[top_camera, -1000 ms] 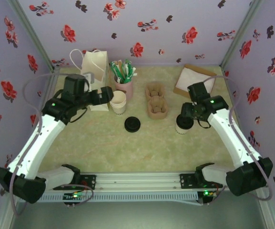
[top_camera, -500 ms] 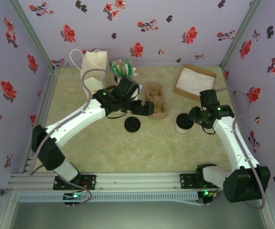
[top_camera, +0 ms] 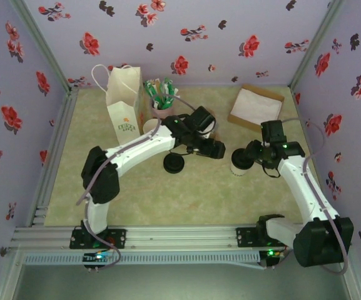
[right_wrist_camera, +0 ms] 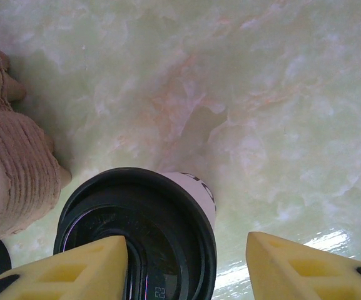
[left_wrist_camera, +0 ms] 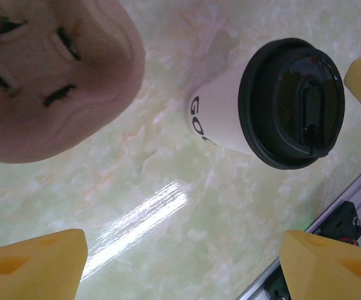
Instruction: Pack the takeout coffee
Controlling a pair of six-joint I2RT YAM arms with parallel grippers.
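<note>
Top view: lilac walls with red flowers are enclosing a pale green marble table (top_camera: 136,200). The coffee cup (top_camera: 239,164) is standing upright on the table right of centre, outside the brown pulp carrier (top_camera: 200,128), which the left arm is mostly covering. A loose black lid (top_camera: 173,164) is lying near the middle. A paper bag (top_camera: 122,112) and a pink cup of green sachets (top_camera: 161,94) are standing at the back left, and a tray (top_camera: 255,106) is sitting at the back right. The left gripper (top_camera: 215,150) is reaching in just left of the coffee cup; the right gripper (top_camera: 250,154) is hanging at its right side. Finger spread is not readable here.

Left wrist view: the left gripper (left_wrist_camera: 180,265) is hovering with yellow fingers (left_wrist_camera: 33,262) spread wide, nothing between them. The coffee cup (left_wrist_camera: 274,106), black lid on, is standing apart from the carrier (left_wrist_camera: 55,75).

Right wrist view: the right gripper (right_wrist_camera: 189,269) is hanging about half open, one finger (right_wrist_camera: 74,269) overlapping the coffee cup (right_wrist_camera: 136,231), the other well clear. The carrier (right_wrist_camera: 11,169) is sitting just beside it.
</note>
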